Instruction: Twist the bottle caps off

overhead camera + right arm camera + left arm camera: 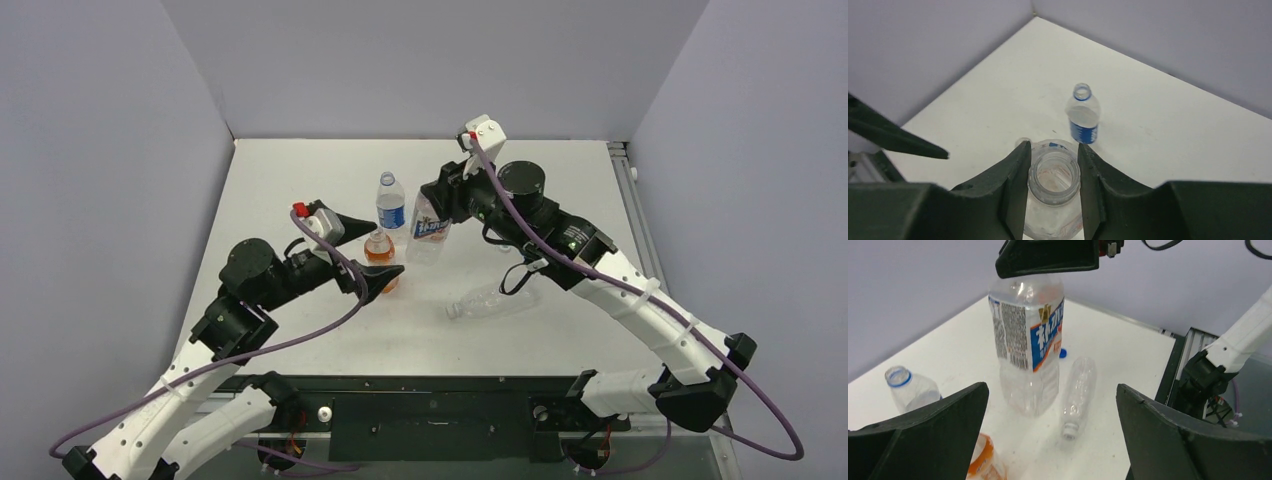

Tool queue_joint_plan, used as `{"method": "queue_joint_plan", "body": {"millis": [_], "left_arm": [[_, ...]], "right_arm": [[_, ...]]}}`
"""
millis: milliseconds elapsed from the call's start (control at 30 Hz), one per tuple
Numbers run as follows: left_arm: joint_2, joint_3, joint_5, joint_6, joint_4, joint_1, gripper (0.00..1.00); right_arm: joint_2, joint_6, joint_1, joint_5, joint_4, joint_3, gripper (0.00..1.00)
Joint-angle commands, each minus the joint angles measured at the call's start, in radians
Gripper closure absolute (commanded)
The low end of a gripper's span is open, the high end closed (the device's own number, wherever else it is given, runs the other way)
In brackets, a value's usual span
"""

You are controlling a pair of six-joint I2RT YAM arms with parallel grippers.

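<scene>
Pepsi bottle (1083, 112) stands open, blue cap (1063, 353) loose on the desk (1128, 355) — right end effector (1054, 150) clamps the bare neck of the labelled bottle (1030, 340); left end effector (388, 246) gapes above the orange bottle (380, 256), seemingly still capped.

The bottles (430, 232) are glossy clear plastic, the table (300, 180) matt white.

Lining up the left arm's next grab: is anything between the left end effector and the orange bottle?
Nothing visible does. The left end effector is open, and the orange bottle stands below its fingers.
</scene>
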Motion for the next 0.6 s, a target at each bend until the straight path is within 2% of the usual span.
{"method": "queue_joint_plan", "body": {"millis": [0,133,267,567], "left_arm": [[-0.039,0.032,-0.097,0.098,-0.186,0.004,0.03],[-0.079,0.027,-0.108,0.146,-0.271,0.004,0.03],[-0.078,0.048,-0.102,0.163,-0.323,0.004,0.03],[-0.079,0.058,-0.053,0.191,-0.334,0.006,0.04]], "right_arm": [[0.01,-0.102,-0.033,0.191,0.093,-0.104,1.0],[0.057,-0.106,-0.065,0.268,0.236,-0.209,1.0],[0.149,-0.098,-0.09,0.31,0.346,-0.241,1.0],[0.337,-0.096,-0.108,0.409,0.586,-0.292,1.0]]}}
